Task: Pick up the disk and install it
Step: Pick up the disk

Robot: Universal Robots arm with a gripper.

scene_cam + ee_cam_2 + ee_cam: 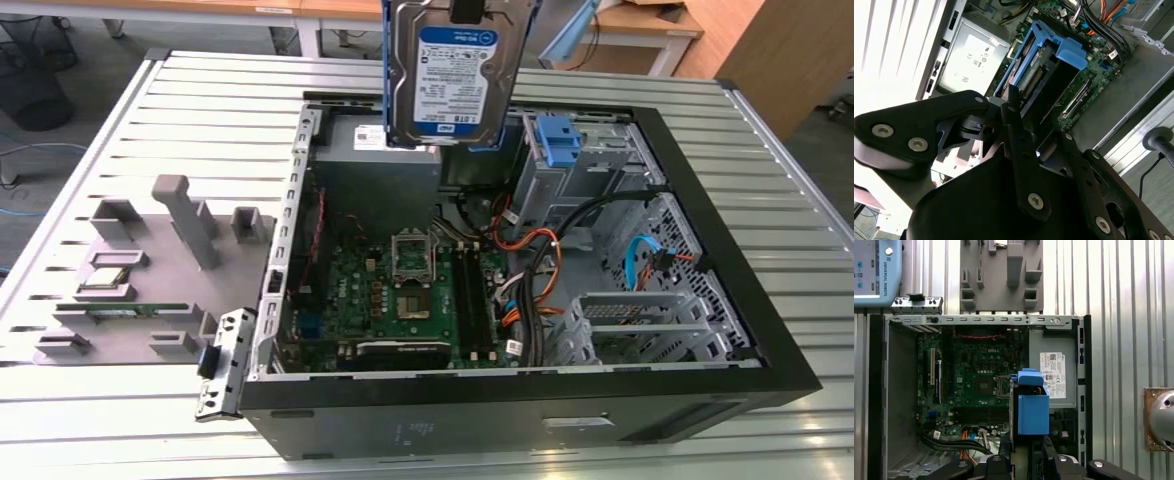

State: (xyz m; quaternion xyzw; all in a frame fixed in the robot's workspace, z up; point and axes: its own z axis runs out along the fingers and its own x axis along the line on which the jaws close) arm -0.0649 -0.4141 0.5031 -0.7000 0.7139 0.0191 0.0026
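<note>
One flat rectangular silver hard disk [447, 75] with a single white-and-blue label, covered in small print, hung upright above the open black computer case [534, 405] in the exterior view. Blue plastic rails ran down both of its long edges. It was over the rear part of the case, clear of everything inside. Below it sat one grey power-supply box [378, 160], and one bare blue plastic bracket [558, 138] stood in the drive bay just beside the disk. One green motherboard [400, 290] lay on the case floor. One grey moulded parts tray [160, 265] rested on the slatted metal table [200, 100] beside the case, on the exterior view's left.

In the second wrist view, the black gripper [1036, 117] was clamped onto the disk [1046, 75], with one finger [1015, 125] pressed along each of its two faces. The power-supply box [971, 57], bearing one white label with marks, lay under it inside the case.

In the first wrist view, the gripper [1026, 452] held the disk [1033, 410] edge-on over the case [979, 319], between the motherboard [979, 375] and the power-supply box [1054, 370], which carried one white printed label. The parts tray [1001, 275] lay just outside the case wall, and one pale blue control pendant [876, 270] with lettering lay near the case corner.
</note>
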